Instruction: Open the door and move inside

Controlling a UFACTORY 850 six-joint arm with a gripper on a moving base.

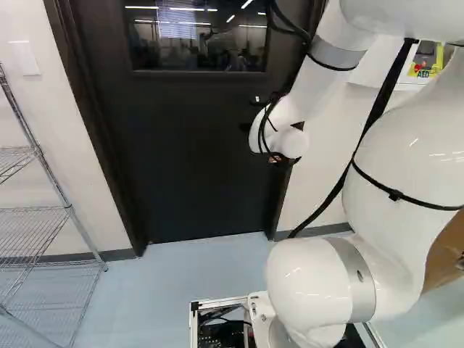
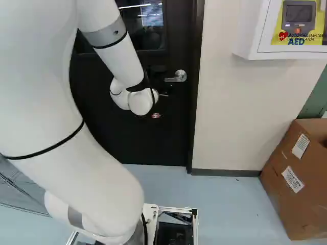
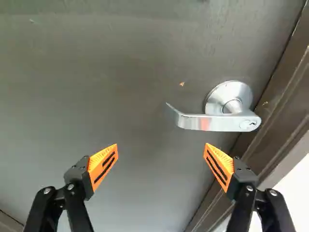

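The door [image 1: 181, 159] is big, flat and very dark, and it sits shut in its dark frame [image 2: 198, 61]. Near its top is a window [image 1: 196, 43] with four sides and shiny glass, with white streaks of light on it. The handle [image 3: 219, 123] is on the door, close to the side edge by the pale wall [image 2: 230, 117]. It is smooth, shiny metal, with a round plate, a flat bar and a bent tip.

The gripper [image 1: 275, 159] is wide open and holds nothing. Its two black fingers stand well apart, with orange pads [image 3: 103, 166] shaped like wedges, with dark slots in them. The handle is ahead of the finger nearer the frame, and they do not touch.

The arm [image 2: 115, 51] is white, round and smooth, with gray bands and thin black straps. The floor [image 1: 181, 268] is smooth and pale blue. A shelf [image 1: 45, 163] of thin shiny wire stands at the left of the left base view. At the right of the right base view, a brown cardboard box [image 2: 276, 196] sits on the floor, and a smooth white case [image 2: 249, 38] hangs on the wall.
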